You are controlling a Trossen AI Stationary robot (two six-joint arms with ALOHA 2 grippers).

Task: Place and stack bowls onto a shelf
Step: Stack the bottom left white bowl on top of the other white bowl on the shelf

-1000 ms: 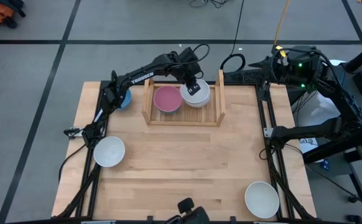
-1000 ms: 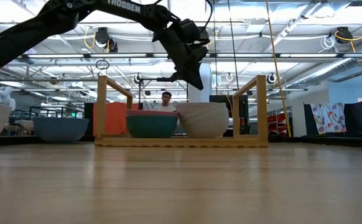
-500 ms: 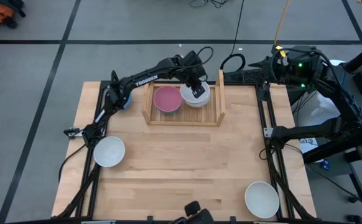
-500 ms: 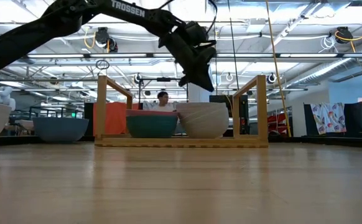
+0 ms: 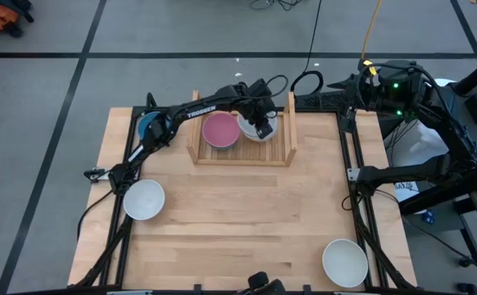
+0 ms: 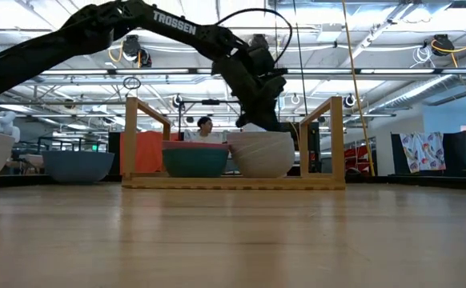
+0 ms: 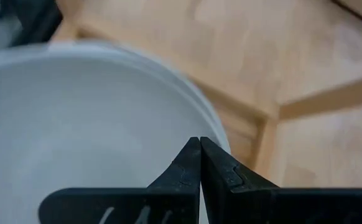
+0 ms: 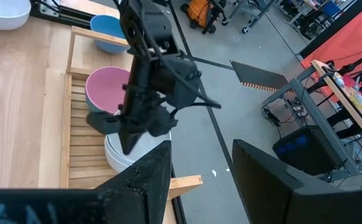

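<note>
Left claw hanging shut over the white bowl stack on the shelf.

The left claw (image 5: 262, 128) is reaching across to the shelf (image 5: 243, 155) at the tabletop's (image 5: 247, 221) twelve o'clock edge, its fingers (image 7: 201, 163) pressed together with nothing between them, hovering just above the white bowl stack (image 5: 256, 131) in the middle of the rack. Just beside that stack, at its nine o'clock, the pink bowl (image 5: 220, 130) is sitting nested in a teal bowl (image 6: 194, 162). A blue bowl (image 5: 150, 126) is resting off the shelf toward ten o'clock, one white bowl (image 5: 144, 199) is lying near the nine o'clock edge, and another white bowl (image 5: 344, 261) is at five o'clock. The right claw (image 8: 196, 180) is waiting with fingers spread, holding nothing, off past the shelf's far side. A person (image 6: 205, 126) is standing well behind the shelf.
</note>
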